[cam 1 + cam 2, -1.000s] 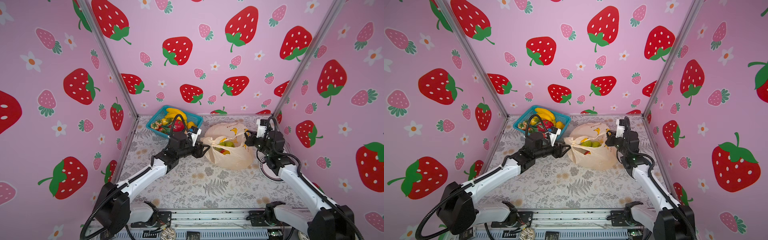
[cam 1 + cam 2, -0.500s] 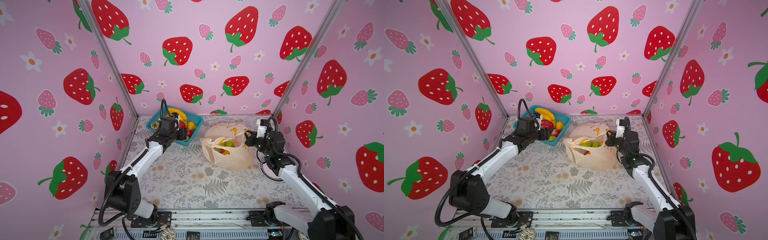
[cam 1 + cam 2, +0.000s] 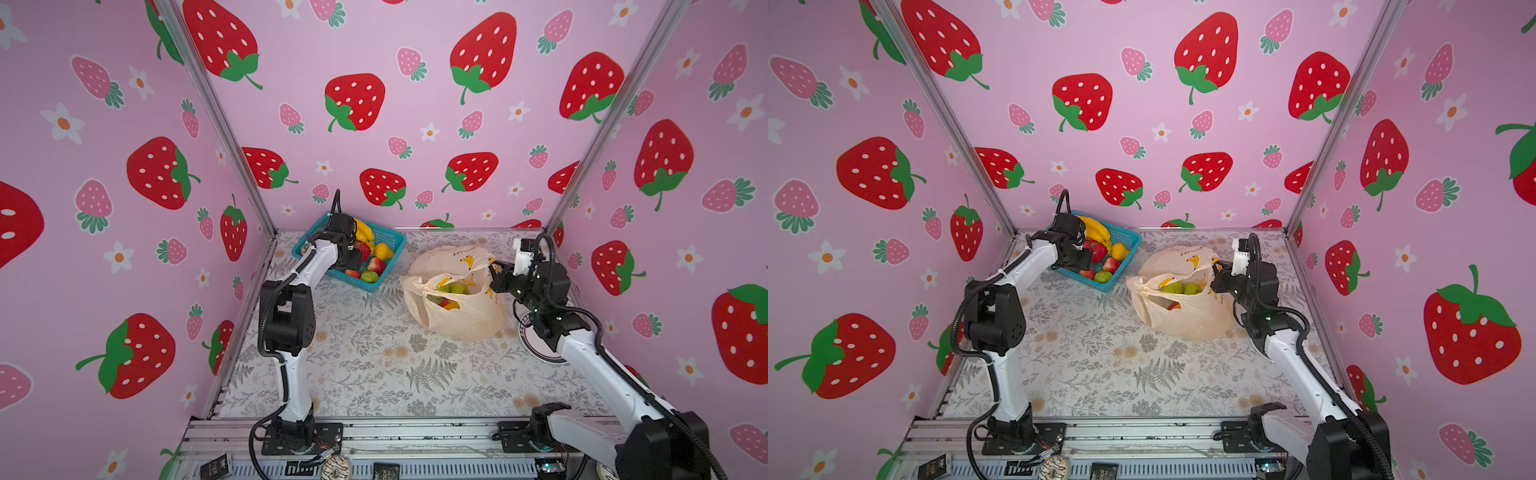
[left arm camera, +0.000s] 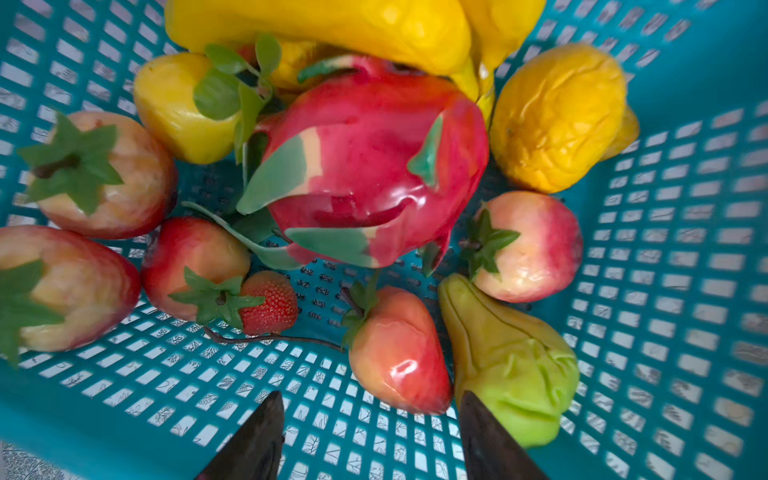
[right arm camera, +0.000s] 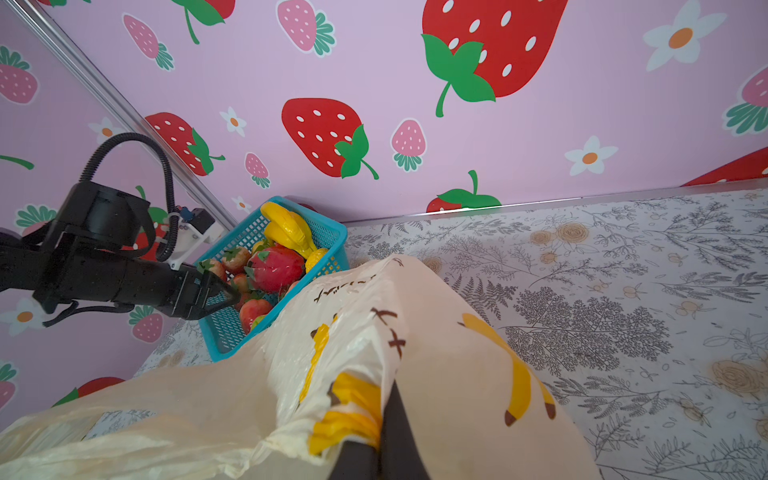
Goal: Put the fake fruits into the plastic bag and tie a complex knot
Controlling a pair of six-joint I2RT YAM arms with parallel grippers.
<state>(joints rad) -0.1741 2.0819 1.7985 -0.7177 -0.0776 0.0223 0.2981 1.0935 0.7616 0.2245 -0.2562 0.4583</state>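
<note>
The plastic bag (image 3: 461,320) (image 3: 1187,322) lies open on the right of the table, with green pears (image 3: 455,287) inside. My right gripper (image 3: 494,270) (image 5: 388,415) is shut on its rim and holds the mouth up. No knot is in view. My left gripper (image 3: 353,259) (image 4: 370,415) hangs open inside the teal basket (image 4: 124,374), with nothing between its fingers. A red strawberry (image 4: 399,353) and a green pear (image 4: 511,365) lie just ahead of it. Beyond them are the dragon fruit (image 4: 365,166), bananas (image 4: 332,25) and a yellow-orange pear (image 4: 557,116).
The teal basket (image 3: 395,245) (image 3: 1129,241) stands at the back left, close to the corner post and pink walls. A round white plate with a dark-ringed rim (image 3: 536,345) lies under my right arm. Floral tablecloth (image 3: 374,365) covers the table in front.
My left arm has swung from the bag's mouth back to the basket, and its jaws have opened slightly wider. The right gripper and the bag have stayed put.
</note>
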